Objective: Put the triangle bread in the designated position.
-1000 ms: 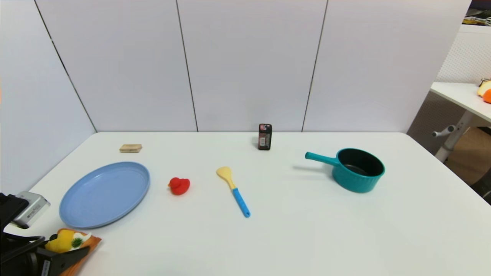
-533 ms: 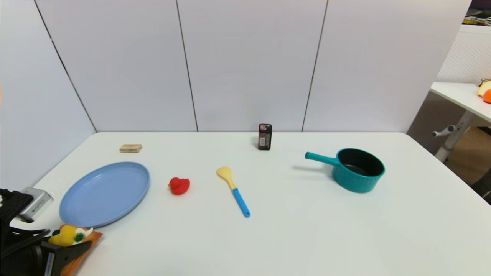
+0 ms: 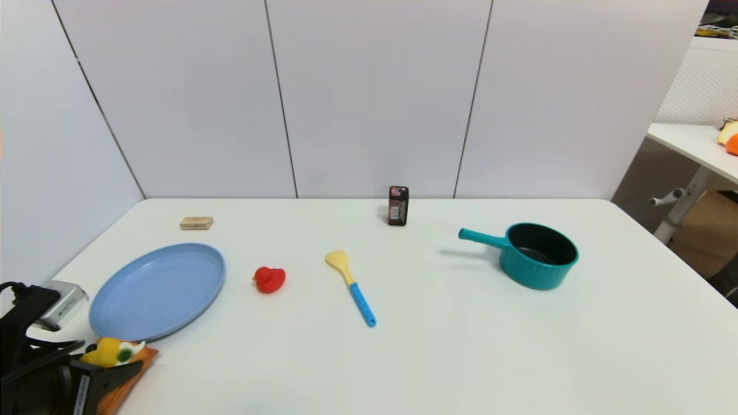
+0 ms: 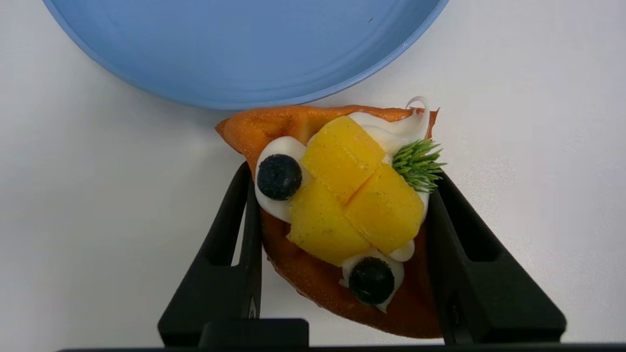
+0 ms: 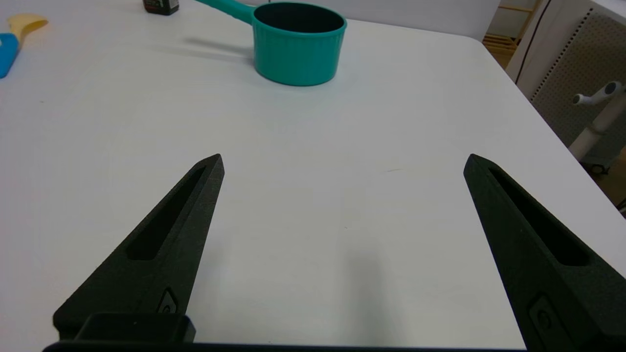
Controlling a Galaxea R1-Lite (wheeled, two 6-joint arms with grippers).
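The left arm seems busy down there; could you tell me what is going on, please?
The left end effector is half open around the triangle bread at the near left corner of the table, just short of the blue plate. The bread is not on the plate. The right end effector is open over bare table, holding nothing.

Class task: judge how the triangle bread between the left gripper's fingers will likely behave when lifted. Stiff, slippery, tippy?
The triangle bread probably stays stiff: its wedge shows no sag between the left gripper fingers. The glossy crust may be somewhat slippery. The piled yellow fruit and cream may make it top-heavy, so it could tilt in the grip.
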